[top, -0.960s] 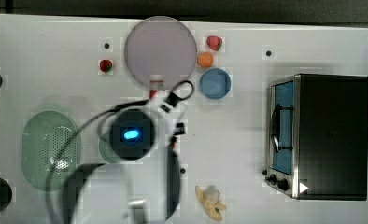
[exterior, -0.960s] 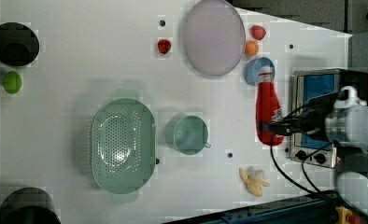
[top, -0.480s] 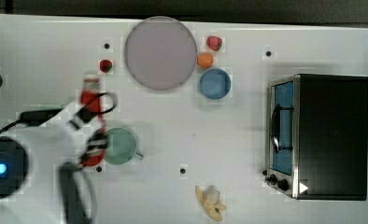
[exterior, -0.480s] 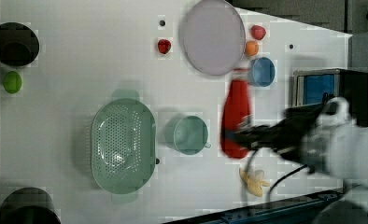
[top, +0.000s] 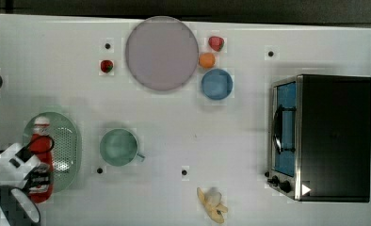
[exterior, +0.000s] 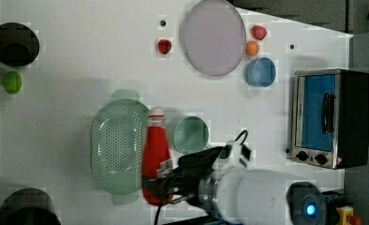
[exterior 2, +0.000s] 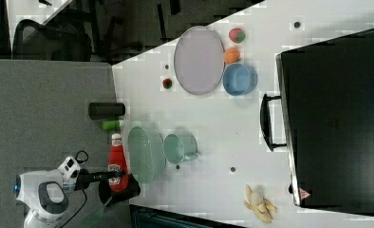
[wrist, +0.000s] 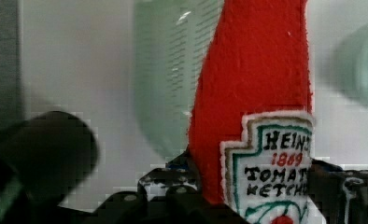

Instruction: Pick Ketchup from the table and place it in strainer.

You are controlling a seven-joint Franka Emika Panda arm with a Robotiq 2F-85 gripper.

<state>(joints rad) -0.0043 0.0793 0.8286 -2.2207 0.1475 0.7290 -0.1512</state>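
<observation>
Ketchup [top: 40, 149], a small red squeeze bottle with a white cap and white label, was held by the gripper [top: 38, 179] at the lower left of the top view. Its long axis ran up-down in the top view, white cap toward the frame's top, base toward the bottom edge. In the top view the bottle overlapped the left part of the strainer [top: 68, 150], a pale mint-green oval perforated plastic basket; in the left view it overlapped the basket's right rim [exterior: 117, 145]; in the right view it appeared just left of the basket [exterior 2: 144, 154]. Whether bottle and basket touched could not be told.

Gripper: the black fingers were clamped on the lower, labelled part of the bottle, one on each side, jaws partly apart at the bottle's width. In the wrist view the bottle [wrist: 261, 93] rose from between the fingers [wrist: 163, 186], with a label reading "Heinz Tomato Ketchup". The white arm body [exterior: 253, 192] sat at the lower right of the left view.

A round green mug [top: 119, 147] stood just right of the strainer in the top view, apart from the bottle.
</observation>
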